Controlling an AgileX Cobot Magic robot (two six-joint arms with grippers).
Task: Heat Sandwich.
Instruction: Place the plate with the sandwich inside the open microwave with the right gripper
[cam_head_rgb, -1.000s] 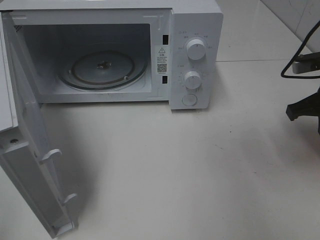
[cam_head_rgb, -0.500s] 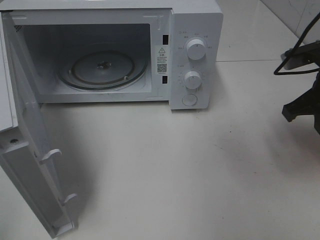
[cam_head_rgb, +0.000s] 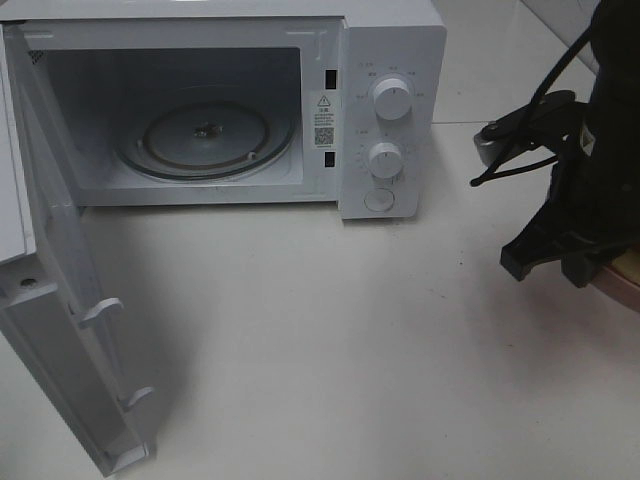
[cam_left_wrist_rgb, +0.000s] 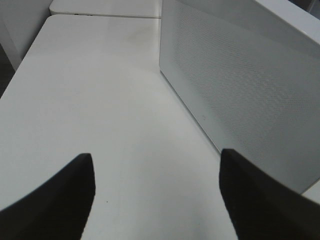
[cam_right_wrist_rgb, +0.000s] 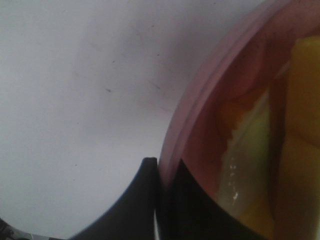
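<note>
Right gripper (cam_head_rgb: 555, 262) swings in from the right, pinching the plate (cam_right_wrist_rgb: 197, 105) bearing the sandwich (cam_right_wrist_rgb: 300, 130), open microwave (cam_head_rgb: 395, 40) away to its left; left gripper (cam_left_wrist_rgb: 156, 195) gapes empty.

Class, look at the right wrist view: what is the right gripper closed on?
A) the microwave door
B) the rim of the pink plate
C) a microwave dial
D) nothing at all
B: the right gripper has its jaws pinched on the rim of the pink plate, which carries the sandwich.
</note>
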